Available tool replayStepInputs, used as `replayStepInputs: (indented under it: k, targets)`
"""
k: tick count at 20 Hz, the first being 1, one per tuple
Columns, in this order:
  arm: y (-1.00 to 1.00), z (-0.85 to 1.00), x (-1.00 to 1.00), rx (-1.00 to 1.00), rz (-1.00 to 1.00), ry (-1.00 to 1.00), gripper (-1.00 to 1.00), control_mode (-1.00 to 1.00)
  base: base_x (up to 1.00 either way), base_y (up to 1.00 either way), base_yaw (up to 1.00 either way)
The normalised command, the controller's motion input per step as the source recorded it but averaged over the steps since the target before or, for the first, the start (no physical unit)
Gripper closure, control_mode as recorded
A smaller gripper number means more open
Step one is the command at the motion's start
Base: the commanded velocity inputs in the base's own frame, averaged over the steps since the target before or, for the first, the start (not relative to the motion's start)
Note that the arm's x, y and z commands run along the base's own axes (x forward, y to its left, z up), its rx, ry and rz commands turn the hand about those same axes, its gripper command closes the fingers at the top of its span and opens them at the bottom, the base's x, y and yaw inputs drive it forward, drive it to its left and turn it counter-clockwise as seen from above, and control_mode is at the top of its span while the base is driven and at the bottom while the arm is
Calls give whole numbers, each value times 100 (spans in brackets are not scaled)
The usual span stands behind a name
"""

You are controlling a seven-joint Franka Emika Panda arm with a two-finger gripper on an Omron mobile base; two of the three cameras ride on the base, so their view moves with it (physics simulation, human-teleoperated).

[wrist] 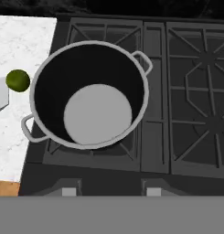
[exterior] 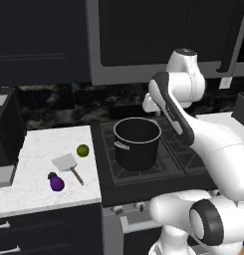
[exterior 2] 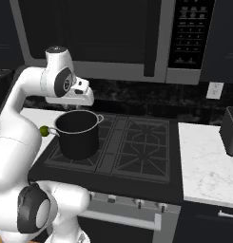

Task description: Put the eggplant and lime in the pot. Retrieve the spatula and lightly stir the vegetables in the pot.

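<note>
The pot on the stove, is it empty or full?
Empty: the hand view shows the pot's bare grey bottom; lime lies outside.

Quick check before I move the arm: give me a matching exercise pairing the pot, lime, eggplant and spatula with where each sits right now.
Things:
1. pot
2. lime
3. eggplant
4. spatula

Places:
A. counter, near its front edge
B. on the stove, empty
C. counter, between the two vegetables
D. counter, nearest the stove

Pairs: 1-B, 2-D, 3-A, 4-C

Both base views flank the stove point(exterior: 143, 174) from the front; hand view stares straight down into the pot point(wrist: 88, 93), shared by all.
</note>
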Motion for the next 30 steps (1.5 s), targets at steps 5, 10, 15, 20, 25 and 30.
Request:
replayStepInputs:
  k: [5, 10, 15, 20, 25, 30]
  targets:
    - [29, -11, -56, -2, -1, 0, -100, -100, 0, 0, 0]
    - [100, -27, -91, -9, 12, 0, -100, -100, 0, 0, 0]
    - [100, -21, -27, 0, 6, 7, -100, -100, 0, 0, 0]
    - [100, -30, 1, 11, 4, 22, -100, -100, 0, 0, 0]
    - [94, -57, 18, 19, 2, 12, -100, -100, 0, 0, 0]
    - [95, -69, 5, 14, 0, 0, -100, -100, 0, 0, 0]
